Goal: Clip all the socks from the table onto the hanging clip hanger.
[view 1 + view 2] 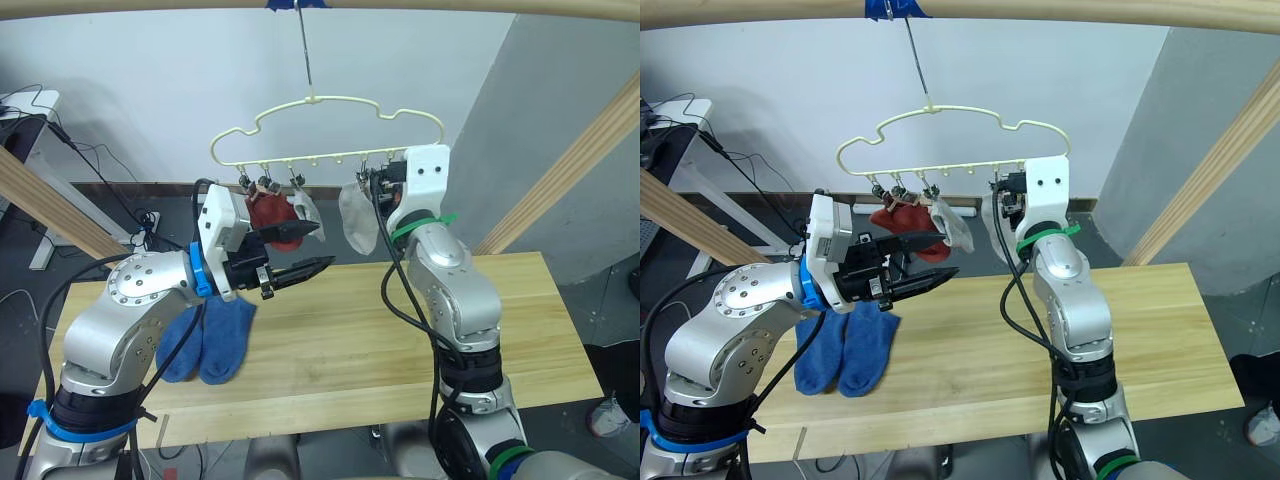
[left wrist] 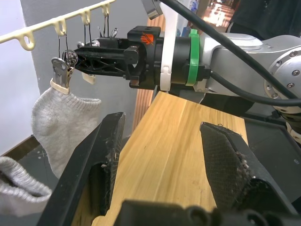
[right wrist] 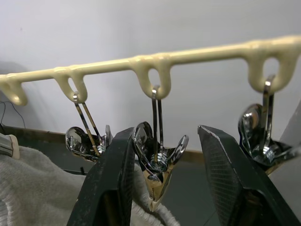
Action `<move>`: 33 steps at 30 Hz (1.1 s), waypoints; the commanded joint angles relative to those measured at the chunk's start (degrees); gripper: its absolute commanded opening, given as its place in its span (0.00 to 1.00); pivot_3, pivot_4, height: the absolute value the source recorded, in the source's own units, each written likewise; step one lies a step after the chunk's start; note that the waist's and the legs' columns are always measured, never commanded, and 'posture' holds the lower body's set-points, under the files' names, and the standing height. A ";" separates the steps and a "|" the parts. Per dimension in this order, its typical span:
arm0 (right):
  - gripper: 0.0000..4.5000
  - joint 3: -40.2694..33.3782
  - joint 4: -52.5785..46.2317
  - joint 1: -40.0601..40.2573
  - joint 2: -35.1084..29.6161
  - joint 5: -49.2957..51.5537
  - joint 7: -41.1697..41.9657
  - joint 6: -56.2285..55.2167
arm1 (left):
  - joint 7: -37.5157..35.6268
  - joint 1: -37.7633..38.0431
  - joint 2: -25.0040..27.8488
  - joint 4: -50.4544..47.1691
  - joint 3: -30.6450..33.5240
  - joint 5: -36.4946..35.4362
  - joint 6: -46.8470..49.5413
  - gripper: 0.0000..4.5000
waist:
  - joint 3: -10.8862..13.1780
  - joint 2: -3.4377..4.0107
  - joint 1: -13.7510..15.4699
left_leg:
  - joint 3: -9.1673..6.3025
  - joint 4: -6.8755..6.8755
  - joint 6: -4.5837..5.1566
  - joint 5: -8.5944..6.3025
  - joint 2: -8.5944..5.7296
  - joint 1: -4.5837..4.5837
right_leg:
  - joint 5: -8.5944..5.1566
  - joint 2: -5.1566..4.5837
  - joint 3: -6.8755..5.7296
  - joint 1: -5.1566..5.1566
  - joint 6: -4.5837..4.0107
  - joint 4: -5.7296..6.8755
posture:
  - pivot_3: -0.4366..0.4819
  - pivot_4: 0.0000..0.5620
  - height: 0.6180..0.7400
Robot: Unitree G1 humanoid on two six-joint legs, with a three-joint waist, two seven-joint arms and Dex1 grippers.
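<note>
Nearest me, my left tool point(image 1: 300, 252) hovers released above the bench point(image 1: 400, 330). Two blue socks point(image 1: 205, 342) lie on the bench's left side. My right tool point(image 3: 162, 183), released, straddles one metal clip point(image 3: 157, 165) of the clip hanger point(image 1: 330, 130). Clipped there: two grey socks point(image 1: 357, 220), rust-red fabric point(image 1: 268, 212), count unclear.

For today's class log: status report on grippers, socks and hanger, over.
Left gripper open, empty. Right gripper open around empty clip. Blue socks on table. Nothing blocking.
</note>
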 commanded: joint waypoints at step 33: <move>0.48 1.41 -10.04 -1.69 6.13 8.73 -10.41 6.79 | -0.41 -0.91 -0.09 -0.59 -0.33 0.14 -0.98 0.62 | 0.00 0.01 -0.04 | 0.00 0.00 0.00 0.00 0.00 -0.01 | 0.00 0.00 0.00 -0.02 0.00 0.02 | 0.31 0.44 1.00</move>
